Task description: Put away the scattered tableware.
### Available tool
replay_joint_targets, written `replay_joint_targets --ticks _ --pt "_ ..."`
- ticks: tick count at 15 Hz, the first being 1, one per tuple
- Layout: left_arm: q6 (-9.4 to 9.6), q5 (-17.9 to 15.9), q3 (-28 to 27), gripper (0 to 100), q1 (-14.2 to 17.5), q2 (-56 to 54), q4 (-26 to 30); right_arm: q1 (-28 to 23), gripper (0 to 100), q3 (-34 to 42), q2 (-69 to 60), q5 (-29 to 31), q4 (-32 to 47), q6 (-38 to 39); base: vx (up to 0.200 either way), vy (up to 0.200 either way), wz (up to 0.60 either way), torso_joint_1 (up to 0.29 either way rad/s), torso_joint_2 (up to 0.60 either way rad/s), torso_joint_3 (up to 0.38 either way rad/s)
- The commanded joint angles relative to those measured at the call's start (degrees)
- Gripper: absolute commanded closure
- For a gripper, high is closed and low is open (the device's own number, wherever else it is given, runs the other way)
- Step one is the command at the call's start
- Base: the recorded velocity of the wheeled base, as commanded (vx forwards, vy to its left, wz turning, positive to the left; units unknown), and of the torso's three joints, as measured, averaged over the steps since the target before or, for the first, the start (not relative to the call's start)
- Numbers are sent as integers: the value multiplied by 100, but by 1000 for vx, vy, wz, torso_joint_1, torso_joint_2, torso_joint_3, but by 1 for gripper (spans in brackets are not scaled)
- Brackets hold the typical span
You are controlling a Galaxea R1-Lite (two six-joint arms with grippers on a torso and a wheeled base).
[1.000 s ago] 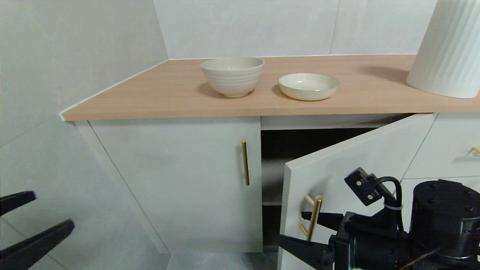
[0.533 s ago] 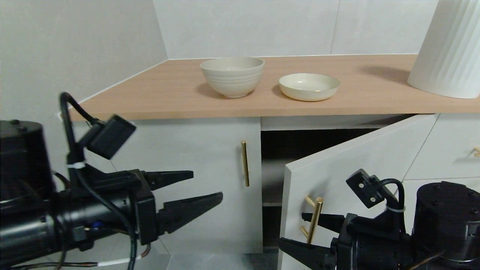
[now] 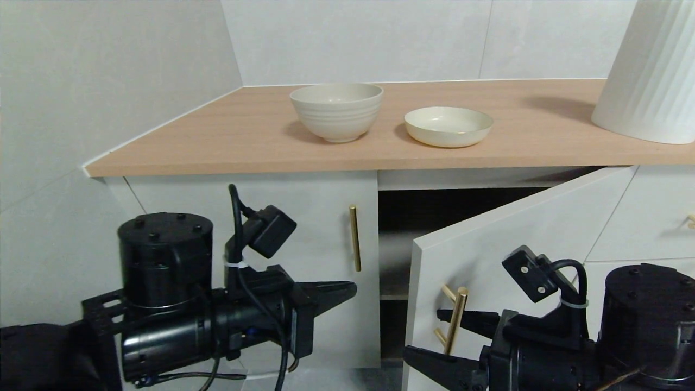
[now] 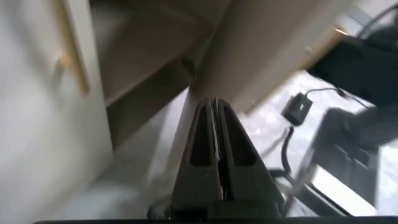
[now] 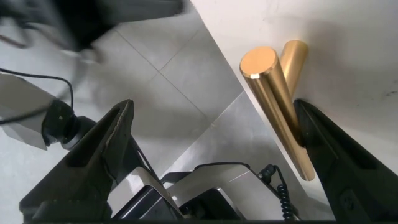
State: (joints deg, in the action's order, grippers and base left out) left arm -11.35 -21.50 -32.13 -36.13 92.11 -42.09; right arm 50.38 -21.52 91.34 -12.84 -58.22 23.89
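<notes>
On the surface (image 3: 244,141), bowl (image 3: 336,110) and dish (image 3: 448,125) look stiff, breakable: grip the rims. Left tool (image 3: 342,292) closed, empty; right tool (image 3: 422,329) spread astride door handle (image 3: 456,315).

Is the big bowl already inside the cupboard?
No, the bowl sits on the countertop beside the shallow dish.

A deep cream bowl (image 3: 336,110) with ridged bands around its outer wall stands upright on the wooden countertop (image 3: 228,141), towards the front edge. Just beside it, on the robot's right and not touching it, sits a shallow cream dish (image 3: 448,125). The dish is also upright, with what may be a thin gold line along its rim.
</notes>
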Motion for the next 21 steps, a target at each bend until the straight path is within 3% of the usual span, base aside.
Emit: replay_joint_targets --ticks 1,3,12,15,21 --pt "-8 -20 -346 100 -184 1441 -959 -2 0 7 6 18 4 1 0 0 0 0 0 0" --pt "-16 -3 -592 100 -351 2092 -1679 -2 0 25 -3 18 4 -8 0 0 0 0 0 0" --pt "-69 -108 -768 100 -605 2505 -2347 -29 0 33 -196 44 4 -25 0 0 0 0 0 0" --pt "-245 -108 -671 100 -685 2584 -2778 -90 0 104 -205 88 4 -131 0 0 0 0 0 0" --pt "-333 -108 -742 100 -869 2584 -2778 -512 0 552 -627 484 13 -271 0 0 0 0 0 0"
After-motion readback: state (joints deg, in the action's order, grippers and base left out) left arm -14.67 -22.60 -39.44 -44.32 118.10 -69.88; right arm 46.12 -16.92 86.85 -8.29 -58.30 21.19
